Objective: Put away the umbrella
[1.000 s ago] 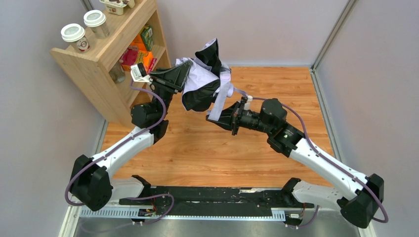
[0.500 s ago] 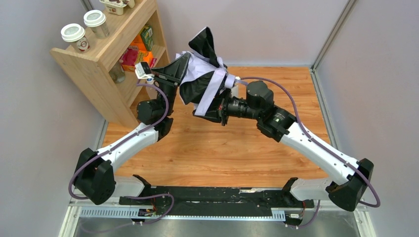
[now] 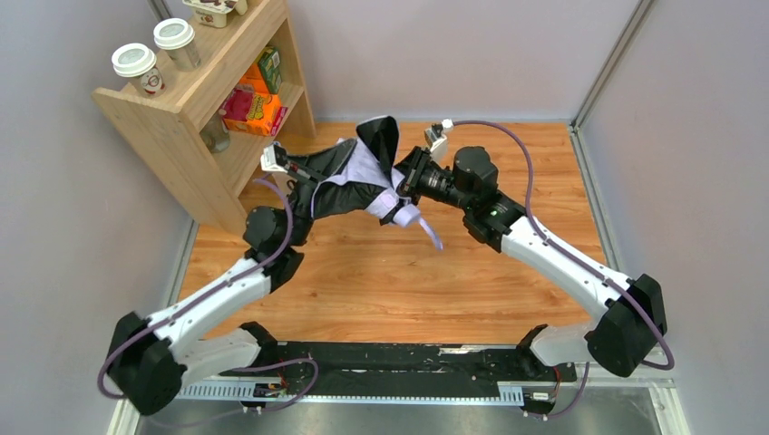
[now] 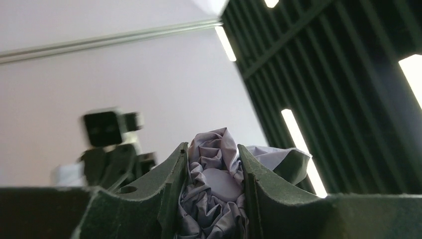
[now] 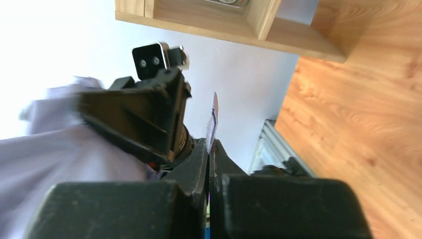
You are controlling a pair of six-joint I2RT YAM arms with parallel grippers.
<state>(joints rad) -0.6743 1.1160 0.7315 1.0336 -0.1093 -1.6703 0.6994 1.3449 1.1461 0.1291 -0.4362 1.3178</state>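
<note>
One umbrella [image 3: 361, 170], two lidded paper cups [image 3: 134, 62], one wooden shelf unit [image 3: 195, 95].

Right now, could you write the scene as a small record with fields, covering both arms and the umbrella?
umbrella: folded and bunched, held between the two grippers above the wooden table
left gripper: jaws clamped around bunched lavender fabric
right gripper: jaws shut on a thin strip, seemingly the strap
shelf unit: far left, lidded paper cups on top
put away: not yet
</note>
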